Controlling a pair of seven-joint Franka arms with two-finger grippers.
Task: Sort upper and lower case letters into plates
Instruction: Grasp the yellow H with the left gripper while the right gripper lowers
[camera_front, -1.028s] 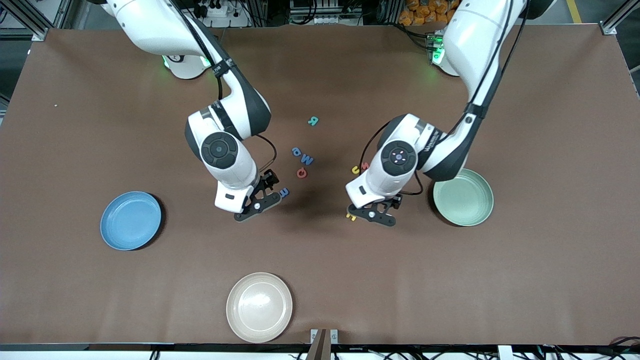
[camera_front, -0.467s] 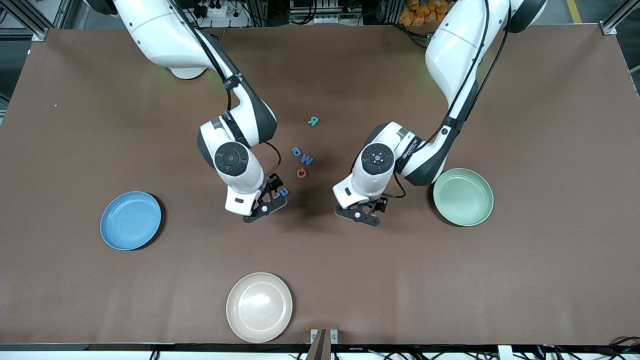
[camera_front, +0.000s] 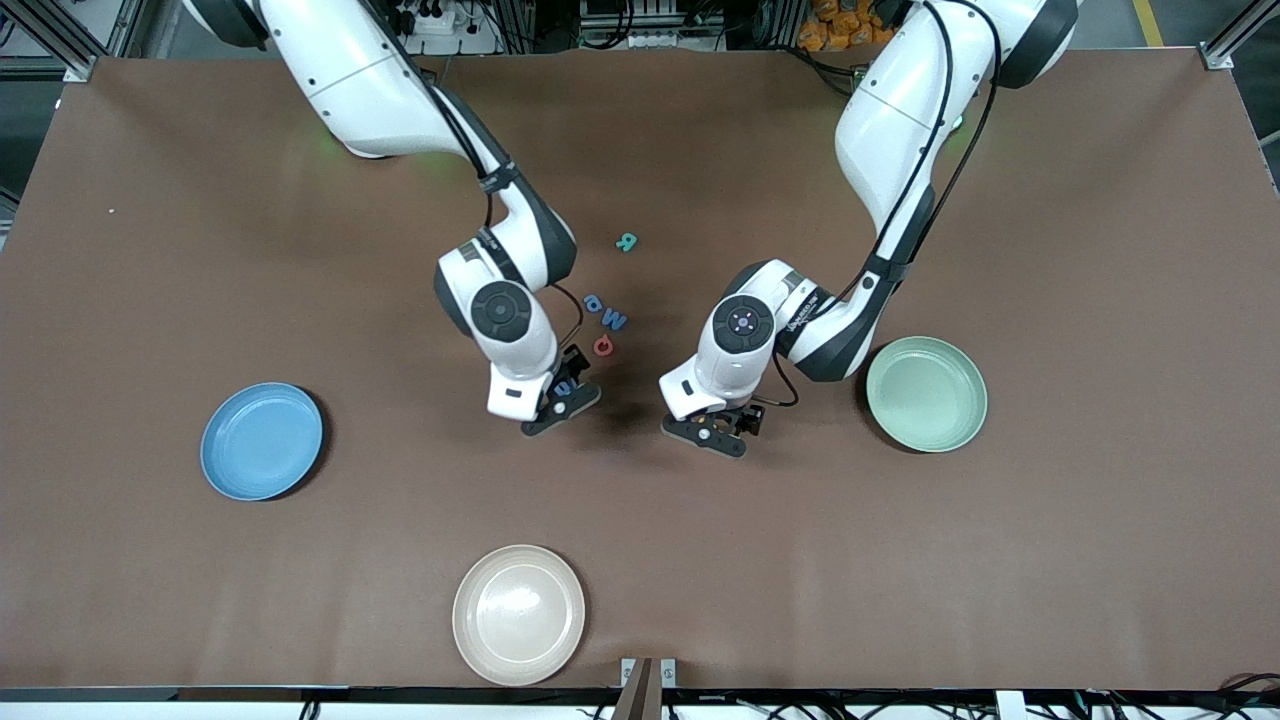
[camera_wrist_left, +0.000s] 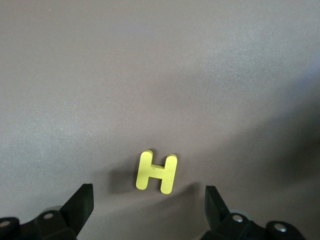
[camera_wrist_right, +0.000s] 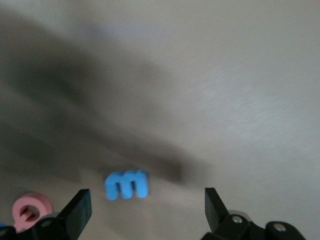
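- Two plates for sorting, well apart: sky blue plate (camera_front: 262, 441) toward the right arm's end of the table, mint green plate (camera_front: 927, 394) toward the left arm's end, both holding no letters.
- Left gripper (camera_wrist_left: 148, 212) over a yellow H (camera_wrist_left: 157, 172), fingers (camera_wrist_left: 80, 206) spread wide, nothing grasped; H flat on the brown table (camera_front: 1100, 250), hidden under that gripper (camera_front: 712, 432) in the front view.
- Right gripper (camera_wrist_right: 145, 212) over a blue m (camera_wrist_right: 127, 184), fingers spread wide, nothing held; m (camera_front: 566, 385) flat on the table, a red letter (camera_wrist_right: 31, 210) close beside it.
- Near mid-table: red letter (camera_front: 603, 346), blue M (camera_front: 613, 318) and another blue letter (camera_front: 592, 301) bunched together, teal R (camera_front: 627, 241) apart and farther from the front camera.
- Cream plate (camera_front: 519, 614) nearest the front camera, bare.
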